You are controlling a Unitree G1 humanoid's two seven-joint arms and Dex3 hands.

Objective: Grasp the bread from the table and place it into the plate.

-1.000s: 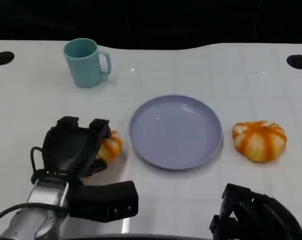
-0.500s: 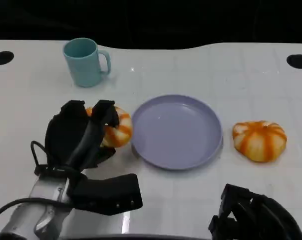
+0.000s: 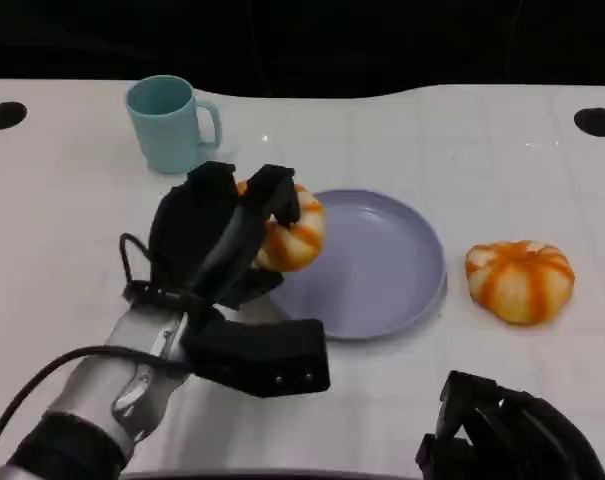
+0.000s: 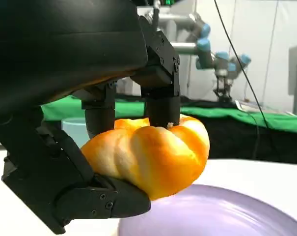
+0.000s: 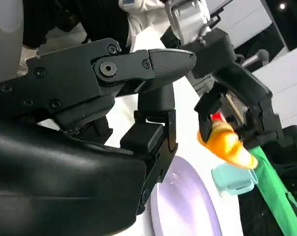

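Your right hand point(image 3: 507, 435) sits nearest, low at the table's near right edge; its fingers are shut and nothing is in them. Your left hand point(image 3: 217, 240) is raised above the white table point(image 3: 72, 210), fingers clamped on the orange-striped bread roll point(image 3: 290, 230). You can confirm the grip from the left wrist view: fingers point(image 4: 160, 83) press on the roll's upper side, another finger lies under it. The roll hangs at the fingertips, over the near-left rim of the lavender plate point(image 3: 382, 265), clear of the plate's surface. A second orange-striped roll point(image 3: 520, 280) lies on the table just right of the plate, not touching it. Farther back on the left, a teal mug point(image 3: 170, 124) stands upright, handle to the right, well apart from the plate.
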